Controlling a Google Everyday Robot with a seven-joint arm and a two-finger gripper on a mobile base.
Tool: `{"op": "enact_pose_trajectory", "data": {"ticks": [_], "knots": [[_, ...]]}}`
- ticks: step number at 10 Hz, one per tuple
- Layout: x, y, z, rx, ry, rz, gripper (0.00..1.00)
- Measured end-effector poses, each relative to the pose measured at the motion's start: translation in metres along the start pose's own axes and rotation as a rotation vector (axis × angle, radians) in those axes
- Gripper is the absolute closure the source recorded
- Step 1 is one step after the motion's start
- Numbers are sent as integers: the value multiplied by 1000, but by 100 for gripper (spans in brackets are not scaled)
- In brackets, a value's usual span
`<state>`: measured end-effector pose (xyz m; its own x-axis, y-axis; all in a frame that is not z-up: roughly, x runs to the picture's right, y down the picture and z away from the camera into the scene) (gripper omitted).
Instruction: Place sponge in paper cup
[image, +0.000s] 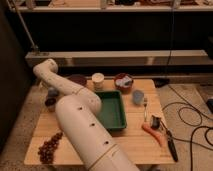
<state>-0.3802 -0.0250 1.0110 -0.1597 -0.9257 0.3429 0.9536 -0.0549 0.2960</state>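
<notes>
The sponge (125, 80) lies in the red bowl (118, 88) at the tabletop's (135, 145) far edge, just right of the paper cup (98, 80) — not yet picked up. The gripper (51, 93) hangs near the left edge, well apart from both, fingers released and empty — free to reach across.

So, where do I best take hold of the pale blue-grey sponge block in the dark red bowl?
Probably from straight above, closing on two opposite sides of the pale blue-grey sponge block: it lies inside the dark red round bowl, whose rim blocks a sideways approach. The end effector hangs far off, over the left edge of the wooden table.
</notes>
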Motion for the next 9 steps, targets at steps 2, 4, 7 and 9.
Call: {"op": "enact_pose_trajectory", "data": {"ticks": [2, 4, 7, 9], "knots": [[-2, 0, 2, 4, -9, -6, 38], [-5, 5, 3, -6, -35, -3, 59], [-8, 4, -1, 45, -54, -34, 92], [-5, 4, -12, 91, -60, -49, 100]]}}
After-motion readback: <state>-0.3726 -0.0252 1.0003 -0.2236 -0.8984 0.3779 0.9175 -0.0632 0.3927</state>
